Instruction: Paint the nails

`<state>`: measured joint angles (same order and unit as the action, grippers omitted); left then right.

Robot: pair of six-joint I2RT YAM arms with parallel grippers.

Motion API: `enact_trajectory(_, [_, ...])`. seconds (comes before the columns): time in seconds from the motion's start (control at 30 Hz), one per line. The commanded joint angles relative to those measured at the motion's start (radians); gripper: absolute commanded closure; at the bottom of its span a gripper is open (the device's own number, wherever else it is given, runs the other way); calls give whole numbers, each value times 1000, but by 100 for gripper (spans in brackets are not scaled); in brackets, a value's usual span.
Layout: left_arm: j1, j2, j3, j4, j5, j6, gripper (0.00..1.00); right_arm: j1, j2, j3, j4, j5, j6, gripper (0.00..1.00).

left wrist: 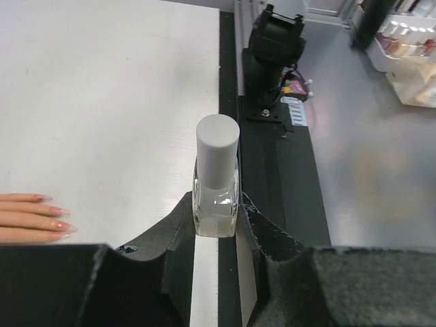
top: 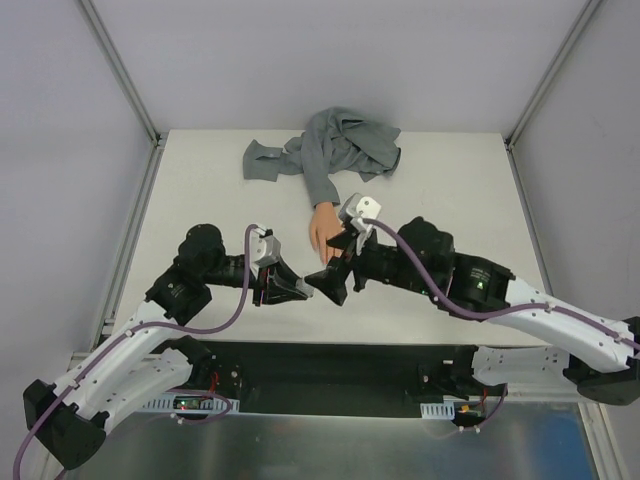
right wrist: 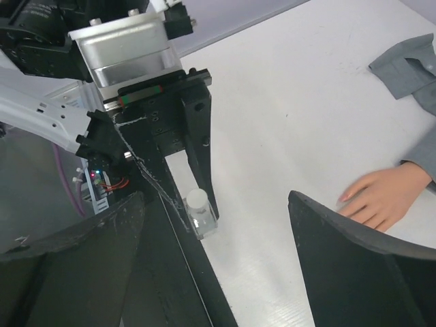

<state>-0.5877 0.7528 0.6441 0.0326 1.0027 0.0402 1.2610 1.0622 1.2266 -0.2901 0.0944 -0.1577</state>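
A small clear bottle [left wrist: 216, 197] with a white cap [left wrist: 218, 138] stands upright between the fingers of my left gripper [left wrist: 216, 221], which is shut on its glass body. The right wrist view shows the same bottle [right wrist: 199, 214] held well above the table top. My right gripper [right wrist: 214, 266] is open wide, its dark fingers [right wrist: 354, 266] on either side of the bottle and clear of it. The peach mannequin hand [top: 322, 235] lies palm down just behind both grippers [top: 318, 287]. Its pink nails [left wrist: 63, 225] show at the fingertips [right wrist: 344, 197].
The hand's grey fabric sleeve [top: 335, 150] is bunched at the back of the white table [top: 200, 190]. A black strip [left wrist: 228, 102] runs along the table's front edge, with an arm base [left wrist: 272, 54] beyond it. Metal frame posts [top: 120, 70] flank the table.
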Motion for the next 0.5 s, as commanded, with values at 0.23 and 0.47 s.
enact_trajectory(0.23, [-8, 31, 39, 139, 240, -71, 100, -155, 35, 1, 62, -562, 9, 28])
enact_trajectory(0.47, [-8, 30, 32, 161, 272, -91, 100, -173, 77, -3, 63, -544, -28, 37])
